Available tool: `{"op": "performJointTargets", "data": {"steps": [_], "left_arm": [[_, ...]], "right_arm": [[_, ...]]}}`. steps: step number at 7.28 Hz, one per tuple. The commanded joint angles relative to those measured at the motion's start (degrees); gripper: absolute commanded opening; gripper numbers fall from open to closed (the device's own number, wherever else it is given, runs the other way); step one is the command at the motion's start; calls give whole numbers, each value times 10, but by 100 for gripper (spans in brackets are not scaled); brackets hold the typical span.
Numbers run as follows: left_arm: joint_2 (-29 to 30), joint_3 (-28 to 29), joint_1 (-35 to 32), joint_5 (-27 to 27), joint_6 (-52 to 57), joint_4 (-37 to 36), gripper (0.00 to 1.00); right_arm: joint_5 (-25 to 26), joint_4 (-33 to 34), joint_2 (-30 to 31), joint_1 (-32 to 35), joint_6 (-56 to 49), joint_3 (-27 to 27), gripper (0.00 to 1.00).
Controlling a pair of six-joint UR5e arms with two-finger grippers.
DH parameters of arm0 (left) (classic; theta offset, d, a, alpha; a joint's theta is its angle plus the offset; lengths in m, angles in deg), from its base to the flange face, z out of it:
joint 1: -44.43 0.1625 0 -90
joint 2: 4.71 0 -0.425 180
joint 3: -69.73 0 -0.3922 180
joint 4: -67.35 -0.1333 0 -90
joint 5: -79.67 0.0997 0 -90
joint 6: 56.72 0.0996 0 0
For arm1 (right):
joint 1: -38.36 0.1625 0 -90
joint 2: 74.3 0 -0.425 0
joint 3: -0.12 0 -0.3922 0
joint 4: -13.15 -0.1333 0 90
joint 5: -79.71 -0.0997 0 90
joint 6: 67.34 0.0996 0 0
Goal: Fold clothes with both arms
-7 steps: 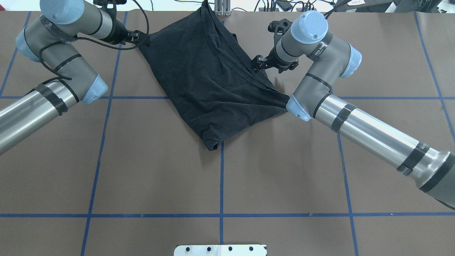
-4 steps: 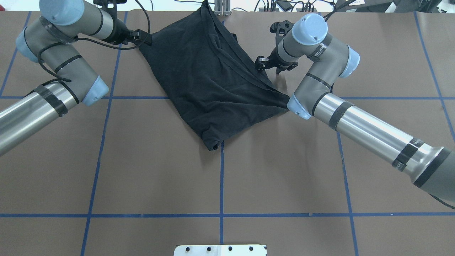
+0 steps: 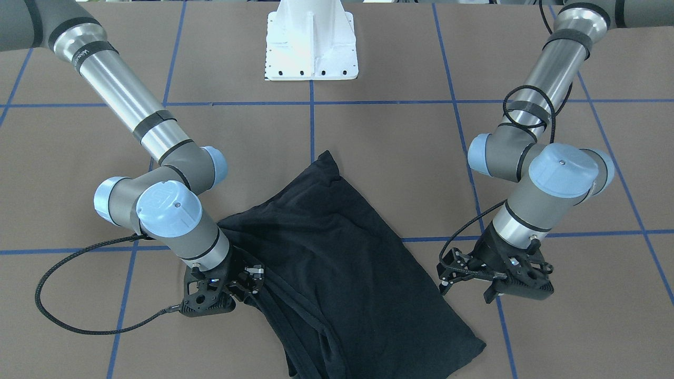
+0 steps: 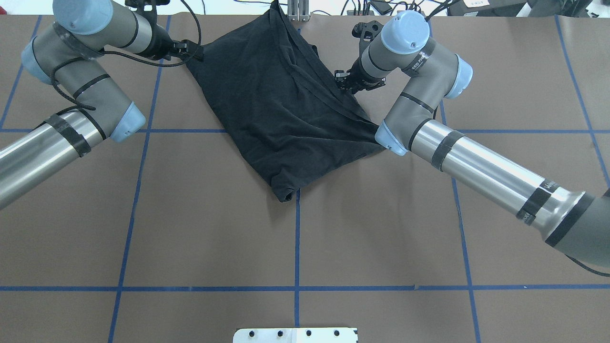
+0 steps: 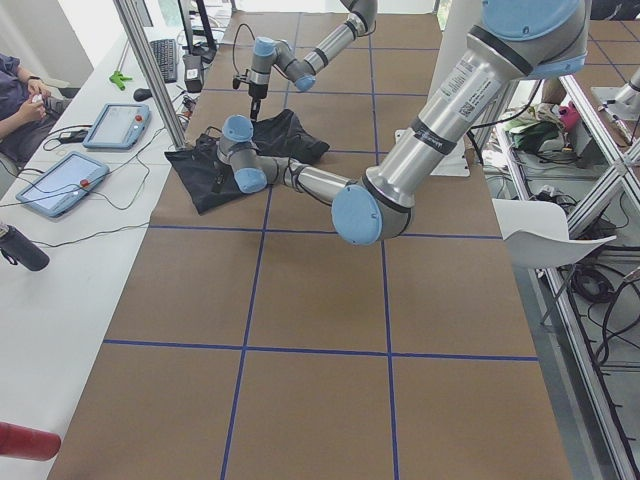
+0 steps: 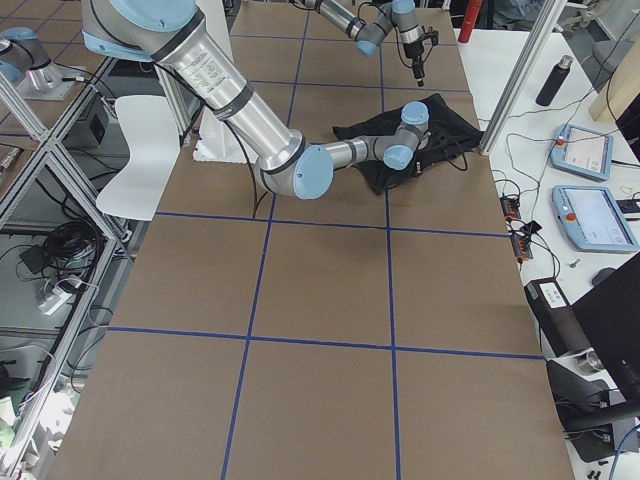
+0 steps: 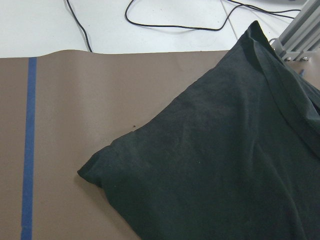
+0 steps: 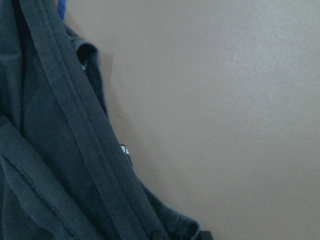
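Observation:
The black T-shirt point(image 4: 276, 109) lies crumpled and partly folded at the far middle of the table, plain side up; its graphic and logo are hidden. It also shows in the front view point(image 3: 337, 263). My left gripper point(image 4: 194, 51) is open beside the shirt's far left corner point(image 7: 87, 172), a little off the cloth in the front view point(image 3: 445, 275). My right gripper point(image 4: 339, 80) is at the shirt's right edge, over the doubled hem point(image 8: 75, 125), and is partly closed.
The white pedestal base point(image 3: 310, 47) stands at the near edge. An aluminium post point(image 4: 298, 12) and loose cables point(image 7: 175, 25) sit at the far edge by the shirt. Blue tape lines point(image 4: 296, 238) grid the brown table. Tablets point(image 5: 50, 180) lie on a side desk.
My right gripper drew slightly away, then moved left and farther, onto the shirt's right edge. My left gripper shifted only slightly right. The shirt has not moved.

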Motion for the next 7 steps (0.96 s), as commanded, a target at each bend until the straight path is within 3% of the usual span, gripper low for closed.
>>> {"op": "performJointTargets", "data": {"steps": [1,4,7], "left_arm": [[-4,1,0,0,0,0,100],[-8,2,4,0,0,0,100],[-8,2,4,0,0,0,100]], "right_arm": [[0,0,1,-3,-4,0,36],[-4,3,4,-3,-9,-2,38],[-5,3,5,-4,-8,-6,47]]}}
